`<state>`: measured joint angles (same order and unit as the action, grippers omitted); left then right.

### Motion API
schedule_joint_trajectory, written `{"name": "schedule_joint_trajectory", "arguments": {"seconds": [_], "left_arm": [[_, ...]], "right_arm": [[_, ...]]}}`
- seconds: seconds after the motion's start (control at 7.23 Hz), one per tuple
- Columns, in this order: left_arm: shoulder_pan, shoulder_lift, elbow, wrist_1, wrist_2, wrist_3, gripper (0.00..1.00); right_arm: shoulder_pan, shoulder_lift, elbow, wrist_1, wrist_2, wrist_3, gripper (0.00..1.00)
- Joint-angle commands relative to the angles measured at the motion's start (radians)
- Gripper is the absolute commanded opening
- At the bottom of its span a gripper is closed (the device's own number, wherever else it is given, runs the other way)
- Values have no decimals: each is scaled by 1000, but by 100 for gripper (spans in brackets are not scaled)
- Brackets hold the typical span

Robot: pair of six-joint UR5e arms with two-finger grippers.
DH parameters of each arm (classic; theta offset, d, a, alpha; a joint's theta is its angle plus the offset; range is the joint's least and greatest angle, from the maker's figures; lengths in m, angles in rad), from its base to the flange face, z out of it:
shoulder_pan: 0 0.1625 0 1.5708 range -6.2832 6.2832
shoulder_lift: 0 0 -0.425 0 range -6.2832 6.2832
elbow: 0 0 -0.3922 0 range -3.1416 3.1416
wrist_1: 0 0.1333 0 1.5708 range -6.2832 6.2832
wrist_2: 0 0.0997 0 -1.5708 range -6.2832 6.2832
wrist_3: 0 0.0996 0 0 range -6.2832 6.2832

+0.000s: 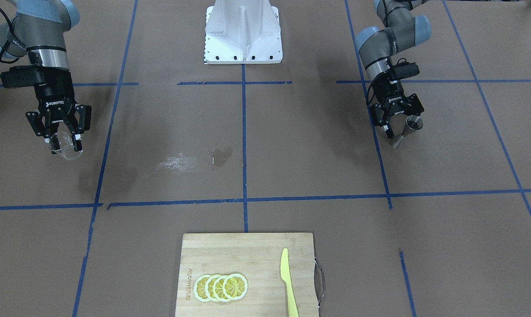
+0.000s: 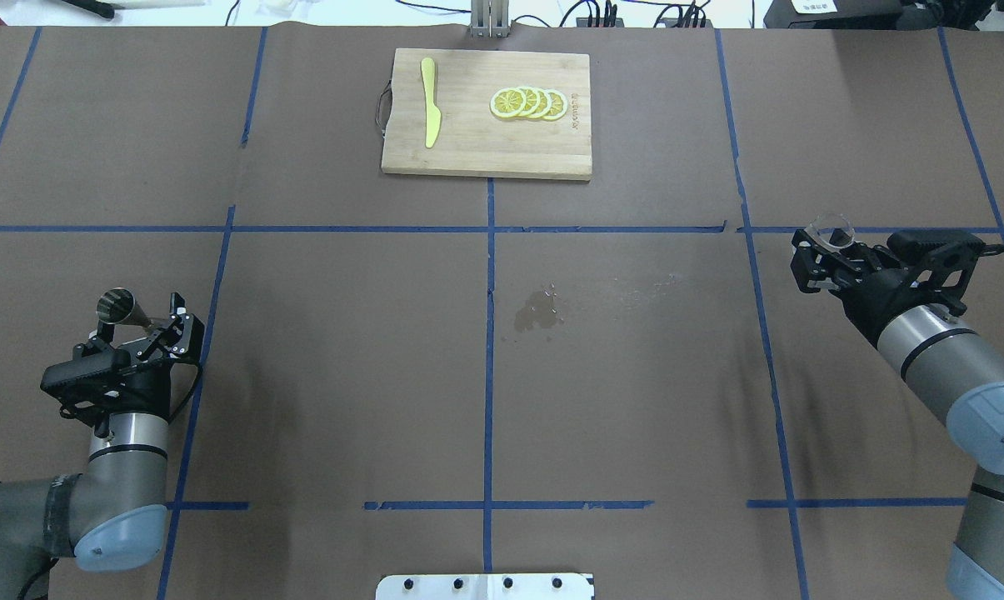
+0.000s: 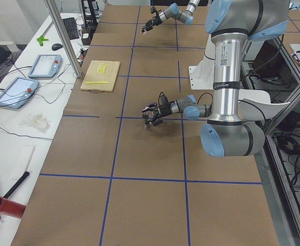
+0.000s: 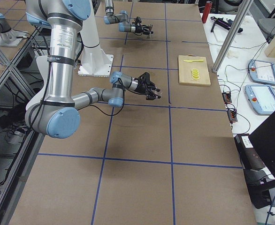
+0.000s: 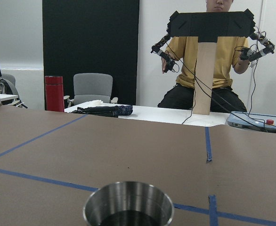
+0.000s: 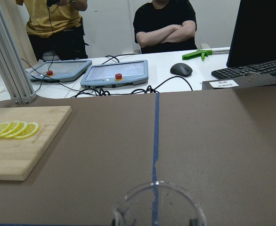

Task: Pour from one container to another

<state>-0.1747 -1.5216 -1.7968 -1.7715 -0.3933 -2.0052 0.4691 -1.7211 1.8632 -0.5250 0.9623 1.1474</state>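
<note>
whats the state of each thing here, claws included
jigger: upright, some liquid inside, held by the left claw
glass cup: held by the right claw, contents unclear
lemon slices: fanned, overlapping, on the cutting board
knife: flat on the board
table paper: wet patch mid-table

Far out on the robot's left: jigger (image 2: 121, 306), between the fingers of the left gripper (image 2: 135, 327). Far right: glass cup (image 2: 832, 231), in the right gripper (image 2: 826, 250). Midway between them on the table (image 2: 635, 375): a wet patch (image 2: 536, 312). Beyond that: cutting board (image 2: 468, 158) bearing knife (image 2: 429, 112) left, lemon slices (image 2: 528, 102) right.
</note>
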Motion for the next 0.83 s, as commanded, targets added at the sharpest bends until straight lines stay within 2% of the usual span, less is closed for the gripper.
{"name": "schedule_joint_trajectory", "arguments": {"seconds": [0.0, 0.28, 0.69], "left_arm": [[9, 41, -45, -5, -68, 82, 100], [46, 93, -126, -9, -122, 132, 100], [92, 135, -266, -14, -269, 268, 100]], "right_arm": [[0, 0, -1, 2, -5, 0, 0], [0, 0, -1, 2, -5, 0, 0], [-6, -3, -28, 6, -43, 0, 0]]}}
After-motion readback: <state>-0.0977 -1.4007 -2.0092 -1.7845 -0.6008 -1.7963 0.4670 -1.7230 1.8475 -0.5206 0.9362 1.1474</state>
